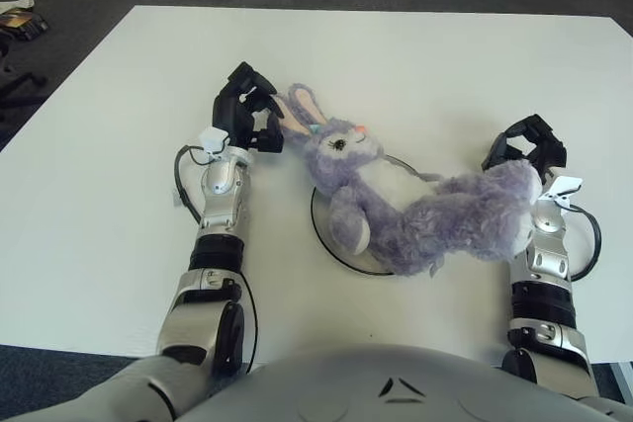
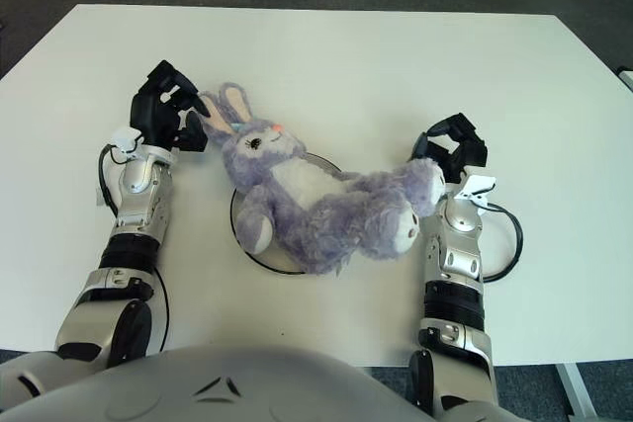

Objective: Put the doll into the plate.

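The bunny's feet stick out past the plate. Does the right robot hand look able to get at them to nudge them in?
Probably yes. The right robot hand shows right beside the doll at its feet end, nothing between them. The left robot hand is by the ears. The plate lies under the doll's body.

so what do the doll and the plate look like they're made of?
Doll: soft plush, lilac pile with a white belly; the fuzzy, shaggy outline points to fabric with stuffing. Plate: mostly covered, only a thin dark rim and a pale face show; smooth and rigid-looking, possibly ceramic or plastic, cannot tell which.
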Action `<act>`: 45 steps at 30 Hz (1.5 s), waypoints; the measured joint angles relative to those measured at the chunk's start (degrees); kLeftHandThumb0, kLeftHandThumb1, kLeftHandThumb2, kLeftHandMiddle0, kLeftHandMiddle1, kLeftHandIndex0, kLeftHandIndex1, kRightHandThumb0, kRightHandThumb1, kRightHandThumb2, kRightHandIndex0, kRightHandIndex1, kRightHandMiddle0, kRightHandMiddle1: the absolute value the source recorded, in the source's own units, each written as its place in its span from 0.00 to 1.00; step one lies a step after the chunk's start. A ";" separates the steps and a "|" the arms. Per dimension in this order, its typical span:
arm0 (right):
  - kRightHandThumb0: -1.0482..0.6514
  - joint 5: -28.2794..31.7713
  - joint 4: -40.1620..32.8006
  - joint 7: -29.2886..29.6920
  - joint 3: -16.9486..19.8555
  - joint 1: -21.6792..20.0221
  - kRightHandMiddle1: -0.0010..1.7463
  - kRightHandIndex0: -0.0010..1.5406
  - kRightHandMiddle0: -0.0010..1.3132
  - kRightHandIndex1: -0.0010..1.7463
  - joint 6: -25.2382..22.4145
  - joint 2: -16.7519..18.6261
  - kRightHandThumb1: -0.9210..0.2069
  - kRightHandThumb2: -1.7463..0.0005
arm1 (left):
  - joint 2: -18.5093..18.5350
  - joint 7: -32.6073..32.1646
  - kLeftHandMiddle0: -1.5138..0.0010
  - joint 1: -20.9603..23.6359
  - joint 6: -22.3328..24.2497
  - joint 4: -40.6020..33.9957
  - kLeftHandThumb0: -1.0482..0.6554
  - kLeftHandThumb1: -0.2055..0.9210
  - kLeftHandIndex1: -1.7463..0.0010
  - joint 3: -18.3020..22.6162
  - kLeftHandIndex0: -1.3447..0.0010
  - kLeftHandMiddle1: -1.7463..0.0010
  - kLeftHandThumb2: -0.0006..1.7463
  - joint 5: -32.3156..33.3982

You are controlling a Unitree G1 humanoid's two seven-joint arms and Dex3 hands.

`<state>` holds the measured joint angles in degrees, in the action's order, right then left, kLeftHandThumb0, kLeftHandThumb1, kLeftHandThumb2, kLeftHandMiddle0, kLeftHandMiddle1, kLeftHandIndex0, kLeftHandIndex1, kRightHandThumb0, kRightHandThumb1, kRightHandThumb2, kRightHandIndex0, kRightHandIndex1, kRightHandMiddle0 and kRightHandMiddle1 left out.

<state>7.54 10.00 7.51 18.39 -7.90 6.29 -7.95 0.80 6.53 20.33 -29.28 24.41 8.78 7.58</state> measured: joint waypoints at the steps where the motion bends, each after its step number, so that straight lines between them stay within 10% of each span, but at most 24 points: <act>1: 0.31 0.00 -0.11 0.00 -0.05 0.01 1.00 0.90 0.54 1.00 -0.09 0.03 0.63 0.17 | 0.00 0.06 0.38 -0.17 0.26 -0.34 0.61 0.10 0.07 -0.04 0.44 0.00 1.00 0.26; 32: 0.30 0.19 -3.12 -0.01 -0.06 1.16 1.00 0.88 0.55 1.00 -2.54 0.68 0.65 0.15 | -3.86 -7.70 0.40 -1.57 -5.92 -3.01 0.61 0.12 0.02 2.52 0.49 0.00 1.00 0.09; 36: 0.30 0.18 -3.57 -0.01 -0.09 1.30 1.00 0.88 0.55 1.00 -3.02 0.74 0.65 0.15 | -3.39 -7.06 0.14 -1.94 -5.93 -2.82 0.37 0.31 0.00 2.35 0.47 0.00 0.88 0.21; 45: 0.30 0.33 -4.28 -0.42 -0.10 1.58 1.00 0.88 0.56 1.00 -3.60 0.93 0.65 0.15 | -2.63 -5.10 0.08 -2.12 -6.64 -1.95 0.30 0.35 0.00 1.33 0.46 0.00 0.85 0.04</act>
<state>7.87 5.72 7.09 18.29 -6.32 2.69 -7.03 -1.83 1.44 18.22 -35.92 22.45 10.11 7.62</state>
